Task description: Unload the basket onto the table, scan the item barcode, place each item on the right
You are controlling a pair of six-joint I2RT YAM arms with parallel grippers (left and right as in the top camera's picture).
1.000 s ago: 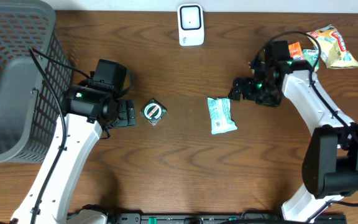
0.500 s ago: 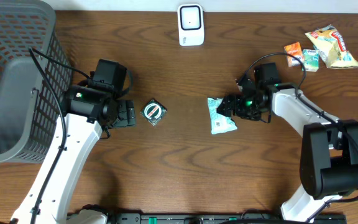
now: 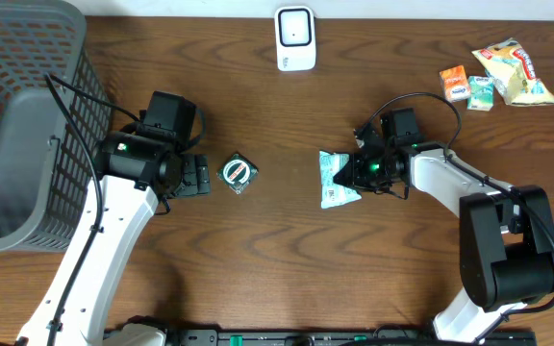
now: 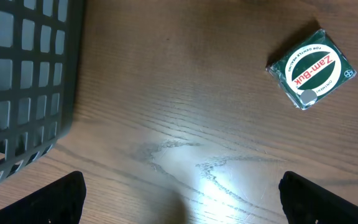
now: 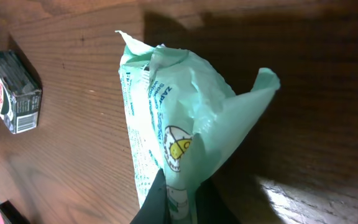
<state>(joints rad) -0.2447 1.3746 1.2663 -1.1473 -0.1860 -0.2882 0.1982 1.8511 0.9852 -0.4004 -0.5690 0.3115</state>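
Near the middle of the table [image 3: 287, 245], the right gripper [image 3: 359, 171] is pinched shut on the mint-green packet [image 3: 338, 181] lying on the wood while the left gripper [image 3: 198, 178] gapes empty, so the grasp looks made and next calls for lifting its barcode towards the scanner [image 3: 295, 38]

Work surface: a dark brown wooden table [image 3: 287, 279] with pronounced grain, filling nearly every view. A grey mesh basket [image 3: 17, 125] occupies its left end. A pale strip [image 3: 181, 8] borders the far edge. In the left wrist view, a bright reflection [image 4: 194, 171] lies on the wood.
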